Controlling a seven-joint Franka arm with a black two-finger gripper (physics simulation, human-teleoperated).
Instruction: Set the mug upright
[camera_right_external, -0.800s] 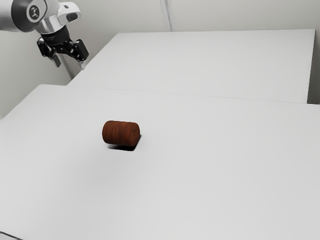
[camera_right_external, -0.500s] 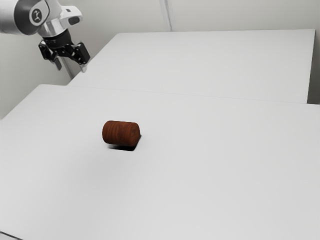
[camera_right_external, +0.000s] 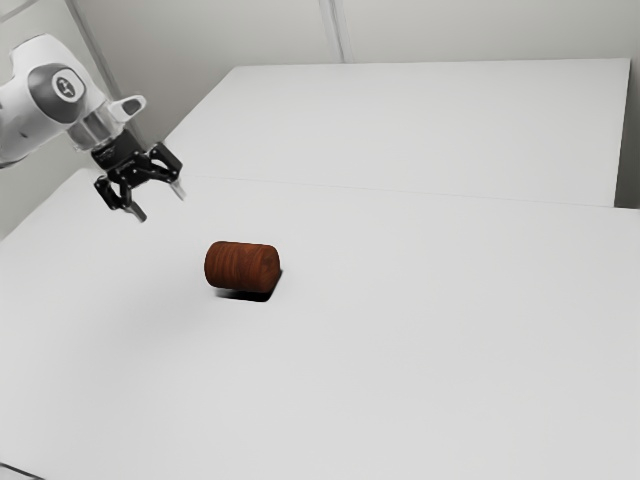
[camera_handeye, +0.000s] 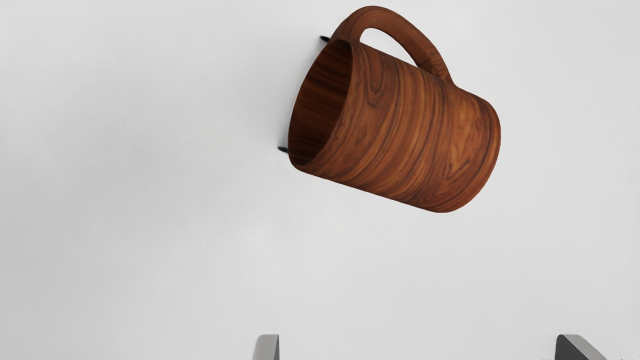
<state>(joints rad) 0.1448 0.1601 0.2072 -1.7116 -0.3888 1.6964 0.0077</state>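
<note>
**On its side, mug (camera_right_external: 242, 267) awaits pincer (camera_right_external: 160, 204)**

The mug lies on the surface (camera_right_external: 400, 350), apart from the pincer, whose fingers (camera_handeye: 267, 349) stand wide open, empty. Wood-grained, it looks stiff, fairly light, perhaps slick; its body (camera_handeye: 400, 130), clear of the handle (camera_handeye: 407, 37), seems the best hold. The arm's (camera_right_external: 30, 120) emblem (camera_right_external: 66, 85) is unreadable.

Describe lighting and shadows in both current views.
Exterior view: mug looks dark, with a compact, near-black shadow beneath it; table bright, nearly featureless. Wrist view: mug's side better lit, its mouth dark inside; small black shadow slivers by the rim; soft grey shading on the table; no obvious glare.
</note>
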